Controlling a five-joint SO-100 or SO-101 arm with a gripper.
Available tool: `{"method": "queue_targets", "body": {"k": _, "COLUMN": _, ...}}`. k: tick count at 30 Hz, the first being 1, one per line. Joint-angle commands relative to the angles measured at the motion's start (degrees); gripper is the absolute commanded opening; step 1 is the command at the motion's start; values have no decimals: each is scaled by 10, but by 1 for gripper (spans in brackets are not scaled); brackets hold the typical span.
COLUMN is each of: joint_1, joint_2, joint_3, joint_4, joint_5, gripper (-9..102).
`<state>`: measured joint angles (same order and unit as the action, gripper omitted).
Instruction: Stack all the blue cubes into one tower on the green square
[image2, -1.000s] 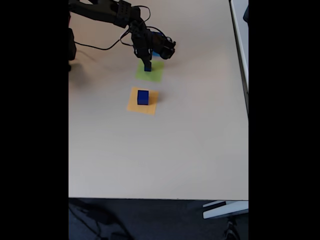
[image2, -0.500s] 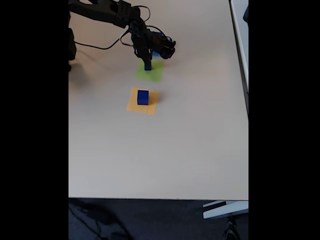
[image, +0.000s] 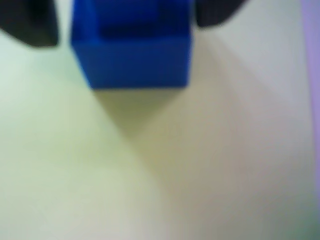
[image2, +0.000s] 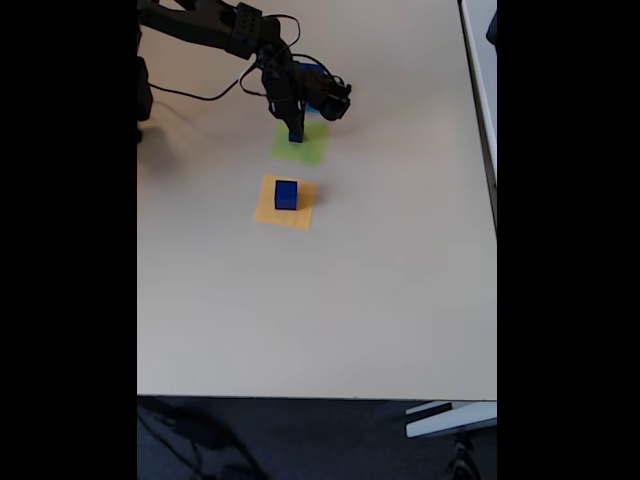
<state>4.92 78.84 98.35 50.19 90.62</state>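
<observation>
The tool (image2: 296, 133) barely shifted since a moment before, its jaws part open around a small blue cube (image: 132, 47) over the green square (image2: 300, 146); below it, another cube (image2: 286, 194) stayed on the orange patch (image2: 285, 202).

Your desk (image2: 350, 300) has a smooth, matt beige top that looks like laminate, with only a soft sheen. The green square (image2: 306, 148) and the orange patch (image2: 268, 211) lie flat and matt, like thin paper. You can see the blue cube on the orange patch (image2: 286, 194) is solid, with an even, dull finish. In the wrist view, the blue cube (image: 132, 50) looks like smooth plastic, faintly satin. The claw (image2: 295, 135) is matt black plastic.
</observation>
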Motion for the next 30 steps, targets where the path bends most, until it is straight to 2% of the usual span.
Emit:
{"method": "queue_targets", "body": {"k": 1, "joint_1": 4, "joint_2": 39, "joint_3": -9, "joint_4": -6, "joint_5": -5, "gripper": 13}}
{"method": "queue_targets", "body": {"k": 13, "joint_1": 4, "joint_2": 39, "joint_3": -54, "joint_4": 38, "joint_5": -14, "gripper": 14}}
{"method": "queue_targets", "body": {"k": 30, "joint_1": 4, "joint_2": 37, "joint_3": -62, "joint_4": 48, "joint_5": -11, "gripper": 12}}
